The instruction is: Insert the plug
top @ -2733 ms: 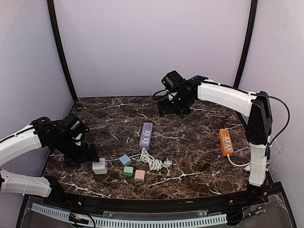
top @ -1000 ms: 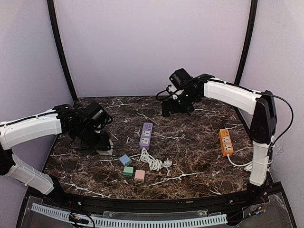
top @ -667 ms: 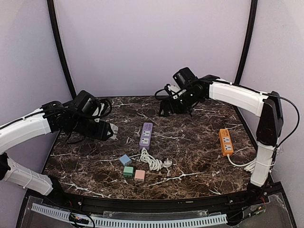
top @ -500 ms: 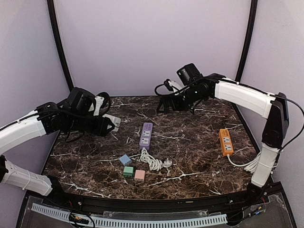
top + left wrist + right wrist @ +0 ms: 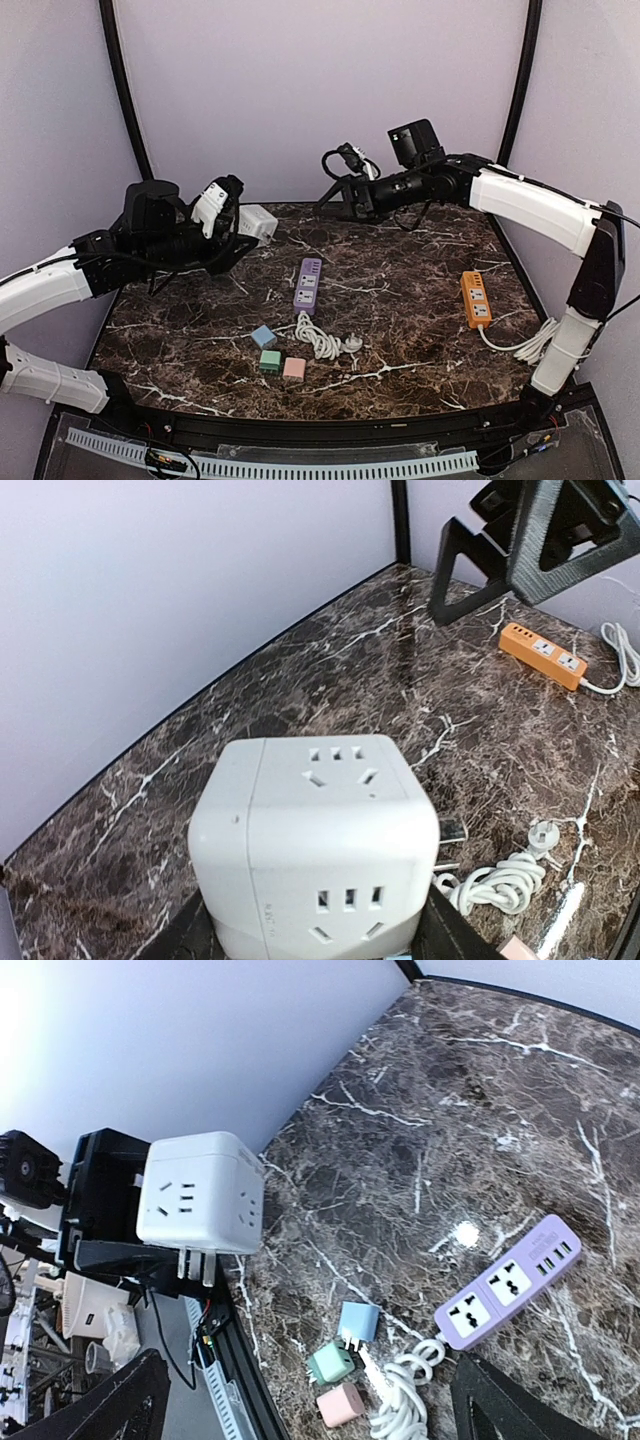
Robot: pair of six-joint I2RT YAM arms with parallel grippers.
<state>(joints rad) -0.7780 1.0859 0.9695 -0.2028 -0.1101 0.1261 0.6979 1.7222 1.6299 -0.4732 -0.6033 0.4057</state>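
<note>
My left gripper (image 5: 240,226) is shut on a white cube adapter (image 5: 258,221) and holds it in the air over the table's back left. In the left wrist view the cube (image 5: 315,850) fills the space between the jaws, with socket faces on top and in front. The right wrist view shows the cube (image 5: 200,1205) with its plug prongs (image 5: 195,1260) pointing down. A purple power strip (image 5: 308,284) lies mid-table, its white cord (image 5: 318,338) coiled at the near end. My right gripper (image 5: 335,190) hangs open and empty, high over the back of the table.
An orange power strip (image 5: 476,298) lies at the right with its white cable trailing to the edge. Blue (image 5: 263,336), green (image 5: 270,361) and pink (image 5: 294,368) small adapters sit near the front, left of the coiled cord. Purple walls enclose the table.
The left arm has lifted the white cube off the front-left table and carried it up and back. The right gripper has risen and swung to face the left arm.
</note>
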